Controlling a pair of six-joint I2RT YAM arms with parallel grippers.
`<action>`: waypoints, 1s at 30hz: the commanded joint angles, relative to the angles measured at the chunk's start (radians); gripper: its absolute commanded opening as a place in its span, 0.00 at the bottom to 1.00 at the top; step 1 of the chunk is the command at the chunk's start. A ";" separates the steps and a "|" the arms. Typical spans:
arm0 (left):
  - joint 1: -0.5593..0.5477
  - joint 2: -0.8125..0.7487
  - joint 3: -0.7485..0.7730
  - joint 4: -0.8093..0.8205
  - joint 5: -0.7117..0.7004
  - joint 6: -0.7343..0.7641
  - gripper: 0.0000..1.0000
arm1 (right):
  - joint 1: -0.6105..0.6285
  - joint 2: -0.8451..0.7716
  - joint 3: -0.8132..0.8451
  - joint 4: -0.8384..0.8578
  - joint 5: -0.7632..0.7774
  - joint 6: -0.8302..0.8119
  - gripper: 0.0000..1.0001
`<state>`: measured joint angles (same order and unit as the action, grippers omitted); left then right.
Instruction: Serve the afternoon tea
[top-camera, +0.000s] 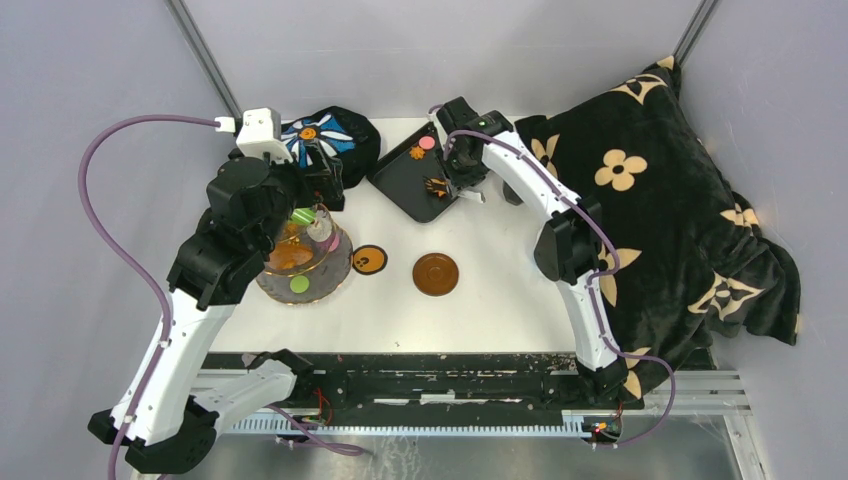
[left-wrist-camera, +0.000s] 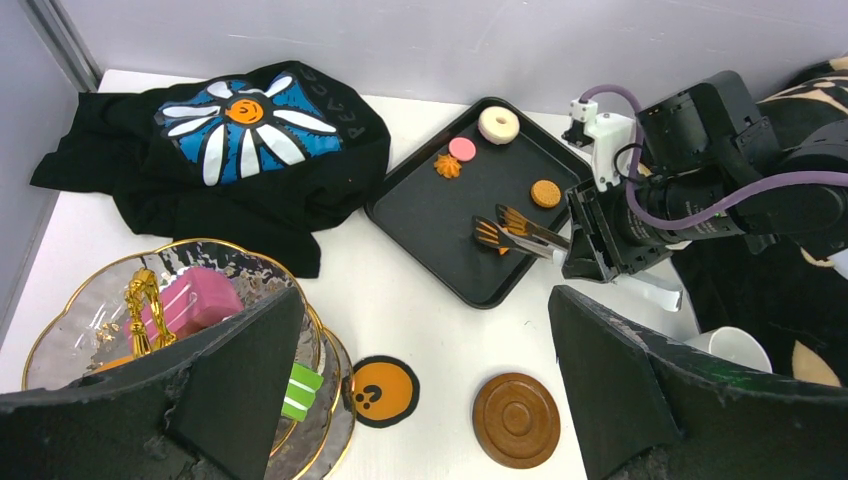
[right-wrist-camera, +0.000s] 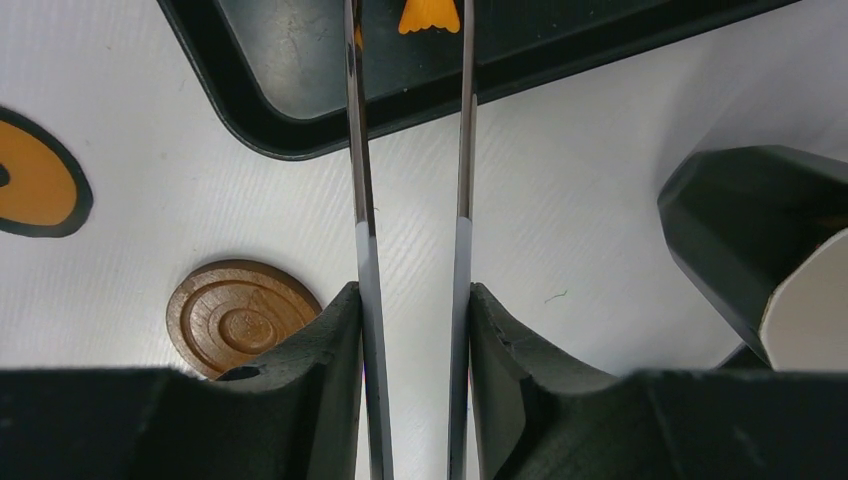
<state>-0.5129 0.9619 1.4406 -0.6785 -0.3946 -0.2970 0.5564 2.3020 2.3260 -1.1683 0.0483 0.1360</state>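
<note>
On the white counter (left-wrist-camera: 440, 335), a tiered clear glass stand with gold trim (left-wrist-camera: 60, 320) is seen at lower left, with a pink block-shaped toy pastry (left-wrist-camera: 195, 300) on its upper tier and a green-and-white striped piece (left-wrist-camera: 300, 390) lower down. The dark fingers of the left end effector (left-wrist-camera: 422, 298) are spread wide, and a brown round wooden saucer (left-wrist-camera: 516, 419) lies near the right one. Over a black rectangular tray (left-wrist-camera: 440, 215) bearing a white ring doughnut (left-wrist-camera: 498, 124), a pink round pastry (left-wrist-camera: 461, 149) and a tan biscuit (left-wrist-camera: 545, 193), orange-tipped metal tongs (left-wrist-camera: 515, 230) are clamped in the right end effector (left-wrist-camera: 590, 240).

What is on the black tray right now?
A white ring pastry, pink disc, orange swirl and tan cookie, with orange-tipped tongs reaching in. The right tool hides the tray's right corner.
</note>
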 joint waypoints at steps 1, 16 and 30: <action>-0.002 -0.003 0.035 0.033 -0.028 -0.004 0.99 | 0.003 -0.120 0.077 0.055 -0.025 0.012 0.21; -0.002 -0.002 0.038 0.030 -0.033 -0.004 0.99 | 0.025 -0.280 -0.078 0.121 -0.142 0.056 0.19; -0.001 -0.006 0.041 0.031 -0.037 -0.002 0.99 | 0.215 -0.435 -0.377 0.191 -0.172 0.054 0.18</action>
<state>-0.5129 0.9619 1.4460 -0.6788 -0.4168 -0.2970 0.7334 1.9347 1.9678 -1.0496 -0.0860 0.1833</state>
